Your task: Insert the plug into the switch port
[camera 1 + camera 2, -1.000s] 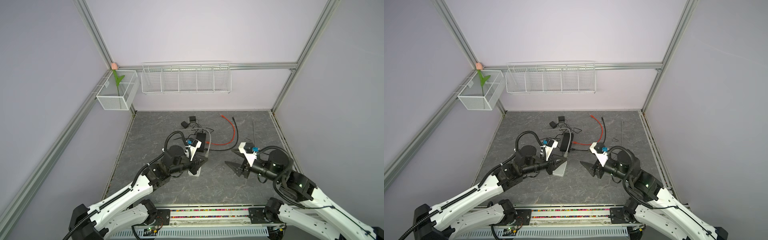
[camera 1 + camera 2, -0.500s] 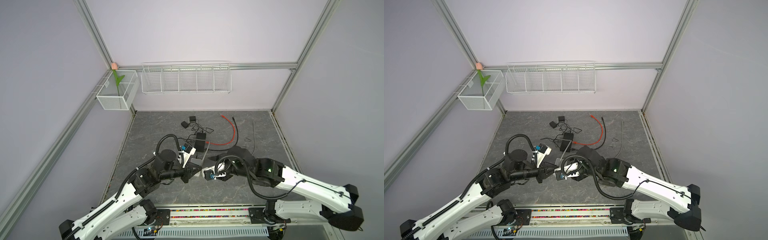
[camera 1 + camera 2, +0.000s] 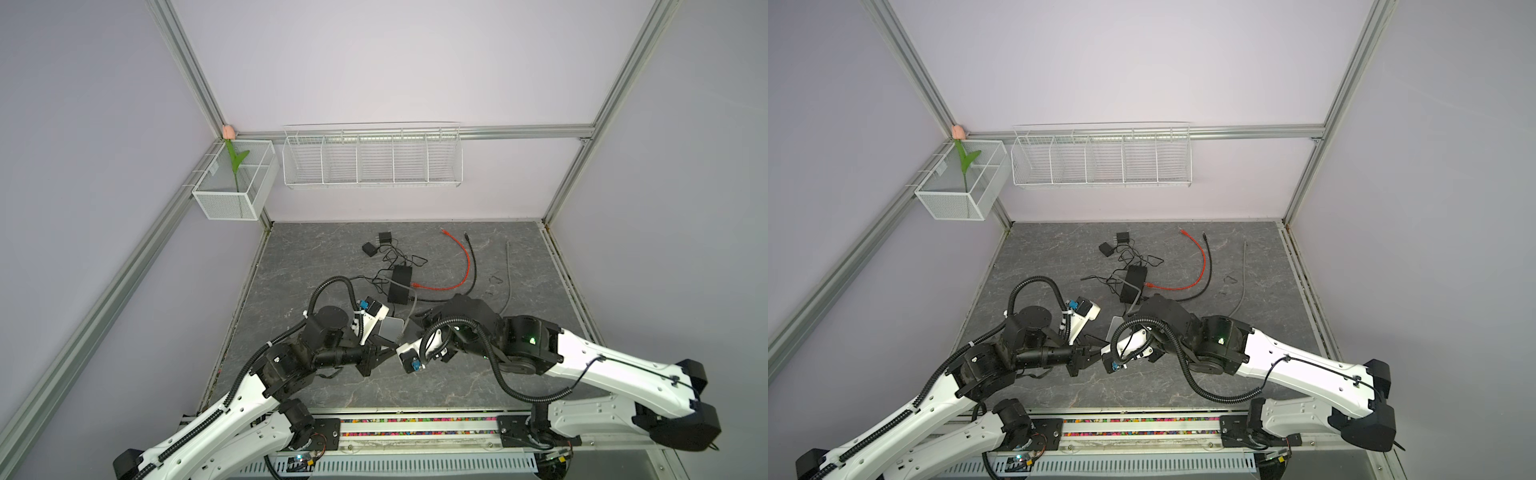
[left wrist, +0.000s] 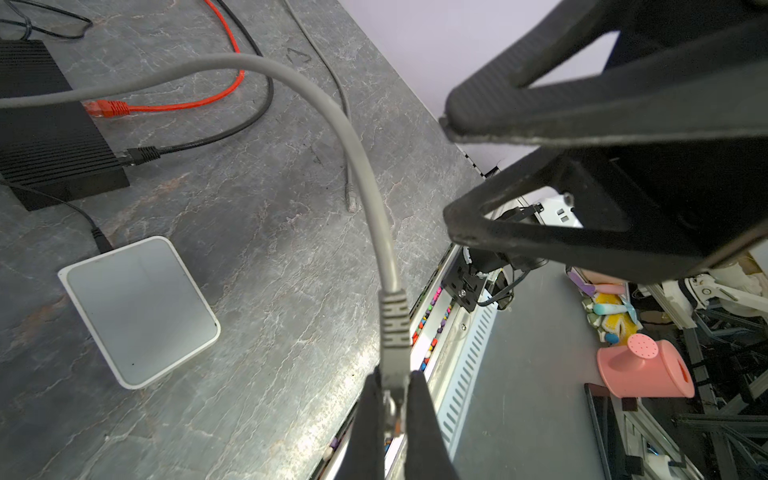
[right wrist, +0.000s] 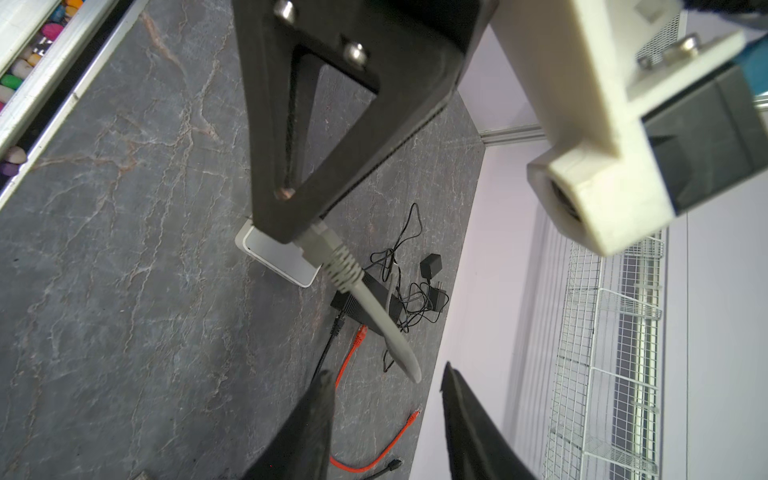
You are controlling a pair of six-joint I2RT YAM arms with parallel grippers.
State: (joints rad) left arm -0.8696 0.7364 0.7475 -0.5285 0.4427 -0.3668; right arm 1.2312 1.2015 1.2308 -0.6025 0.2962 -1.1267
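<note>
grey plug [image 4: 392, 326] pinched in left end effector [image 4: 395, 384]; right end effector [image 5: 386, 370] near

The plug [image 4: 394, 324], grey with a ribbed boot, is seen pinched at its tip between the closed jaws of the left gripper [image 4: 392, 399]. It is lifted off the surface [image 4: 270, 249], near the switch [image 4: 45, 137] but not touching it. Its grey cable [image 4: 332, 116] is arched back across the switch. The switch, a black ribbed box, is laid flat.
</note>
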